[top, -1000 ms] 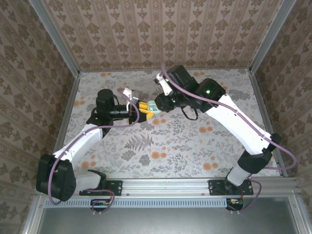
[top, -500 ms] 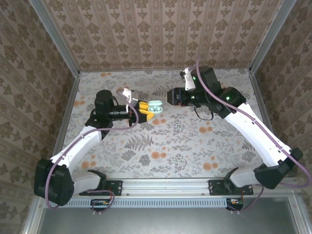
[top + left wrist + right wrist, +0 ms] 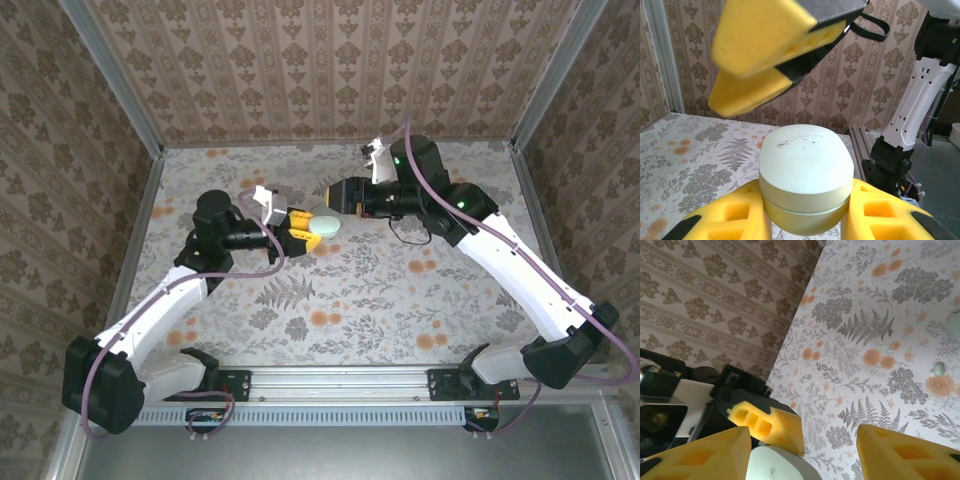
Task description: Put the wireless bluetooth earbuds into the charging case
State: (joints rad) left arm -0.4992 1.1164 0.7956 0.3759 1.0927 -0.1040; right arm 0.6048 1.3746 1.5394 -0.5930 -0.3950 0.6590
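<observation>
The left gripper (image 3: 310, 226) is clamped on the small pale mint-green pebble-shaped plastic charging case (image 3: 805, 175), holding it up off the floral-patterned table top (image 3: 380, 290) near the middle, towards the far side. The seam round the case reads as closed, and the step in hand is probably getting the lid fully shut. The right gripper (image 3: 802, 450) hangs just to the right of and beyond the case, its yellow foam fingers spread wide and holding nothing.

To do this well, the left gripper should keep its hold low on the base half so the lid stays free. The right fingers should come in slowly, one pad pressing the lid down onto the base (smooth plastic will slip under a glancing touch). A hard push could twist the case in the grip.

A small pale mint bit (image 3: 939, 369) lies on the table; whether it is an earbud I cannot tell.

Half a second ago the right gripper already stood just beside the case; it has hardly shifted since. The left arm has carried the case slightly rightward.
</observation>
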